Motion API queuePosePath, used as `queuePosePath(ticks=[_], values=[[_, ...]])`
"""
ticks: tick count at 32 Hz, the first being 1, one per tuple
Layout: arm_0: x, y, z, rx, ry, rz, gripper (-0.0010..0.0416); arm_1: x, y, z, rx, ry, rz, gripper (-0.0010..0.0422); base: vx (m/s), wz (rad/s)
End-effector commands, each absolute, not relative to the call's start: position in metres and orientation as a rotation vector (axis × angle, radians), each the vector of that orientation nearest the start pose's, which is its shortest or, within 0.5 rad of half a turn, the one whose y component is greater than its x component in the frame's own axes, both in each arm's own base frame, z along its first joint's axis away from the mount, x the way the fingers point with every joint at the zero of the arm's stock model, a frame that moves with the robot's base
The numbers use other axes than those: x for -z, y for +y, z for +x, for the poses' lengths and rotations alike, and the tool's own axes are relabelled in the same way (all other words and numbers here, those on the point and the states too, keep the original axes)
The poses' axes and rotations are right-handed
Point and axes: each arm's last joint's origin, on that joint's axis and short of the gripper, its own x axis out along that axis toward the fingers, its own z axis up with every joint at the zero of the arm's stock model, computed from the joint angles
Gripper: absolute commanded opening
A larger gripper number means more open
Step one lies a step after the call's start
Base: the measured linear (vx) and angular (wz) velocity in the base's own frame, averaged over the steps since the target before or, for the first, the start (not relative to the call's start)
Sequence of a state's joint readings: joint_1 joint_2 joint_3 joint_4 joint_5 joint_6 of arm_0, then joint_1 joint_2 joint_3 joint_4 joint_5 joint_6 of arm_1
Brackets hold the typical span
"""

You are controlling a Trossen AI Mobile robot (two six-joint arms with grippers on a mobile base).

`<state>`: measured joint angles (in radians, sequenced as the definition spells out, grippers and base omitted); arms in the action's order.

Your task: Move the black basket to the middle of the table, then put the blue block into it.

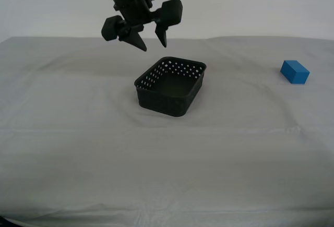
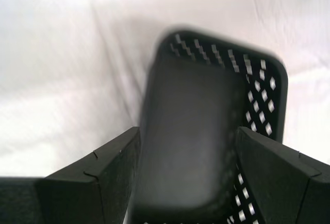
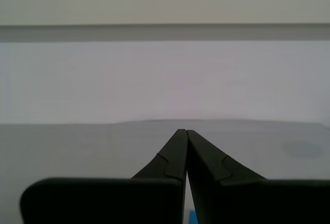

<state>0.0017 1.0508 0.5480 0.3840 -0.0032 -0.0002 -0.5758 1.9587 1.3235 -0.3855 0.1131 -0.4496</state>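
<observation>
The worktop (image 1: 78, 148), under a slightly wrinkled pale cloth, carries everything. The black basket (image 1: 170, 86) stands near its middle, below and just ahead of my second gripper (image 1: 152, 43), whose fingers (image 2: 111, 162) hang wide apart above it, holding nothing. It looks like thin perforated plastic: light, fairly stiff, probably smooth enough to slip, so I judge a pinch over one wall, one finger inside and one outside, the surest hold. The blue block (image 1: 295, 72) lies well apart from those fingers, toward the exterior view's right. It seems solid, light and hard, with flat opposite faces to clamp.

My first gripper (image 3: 184, 132) has its fingers pressed together, empty. Its arm is not in the exterior view. A sliver of blue at its fingers' base may be the block; I cannot tell. The basket's near wall is blurred and cut off in the second wrist view.
</observation>
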Motion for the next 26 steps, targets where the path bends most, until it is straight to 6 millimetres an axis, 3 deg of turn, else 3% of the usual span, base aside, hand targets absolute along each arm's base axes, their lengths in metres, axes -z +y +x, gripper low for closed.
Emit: queuePosePath(ticks=[1,6,11,17,19,22,26], values=[[-0.262,-0.001,0.238,0.015,0.255,-0.002,0.0003,-0.185,-0.215,0.352,0.374,1.055,-0.153,0.0234,0.0,0.0],[-0.261,-0.01,0.265,0.076,0.505,-0.025,0.0019,-0.206,-0.206,0.37,0.389,0.973,-0.13,0.0199,0.0,0.0],[-0.243,-0.037,0.308,0.155,0.704,0.004,0.0125,-0.212,-0.201,0.375,0.407,0.943,-0.084,0.0159,0.0,0.0],[-0.222,-0.041,0.341,0.138,0.775,-0.001,0.026,-0.211,-0.199,0.376,0.408,0.937,-0.045,0.0126,0.0,0.0],[-0.206,-0.042,0.353,0.134,0.824,-0.005,0.0312,-0.211,-0.197,0.377,0.364,0.92,-0.009,0.0103,0.0,0.0],[-0.184,-0.044,0.365,0.131,0.885,-0.004,0.035,-0.211,-0.194,0.378,0.338,0.905,0.036,0.0068,0.0,0.0],[-0.16,-0.045,0.376,0.121,0.947,-0.015,0.0357,-0.211,-0.191,0.38,0.336,0.901,0.048,0.0024,0.0,0.0]])
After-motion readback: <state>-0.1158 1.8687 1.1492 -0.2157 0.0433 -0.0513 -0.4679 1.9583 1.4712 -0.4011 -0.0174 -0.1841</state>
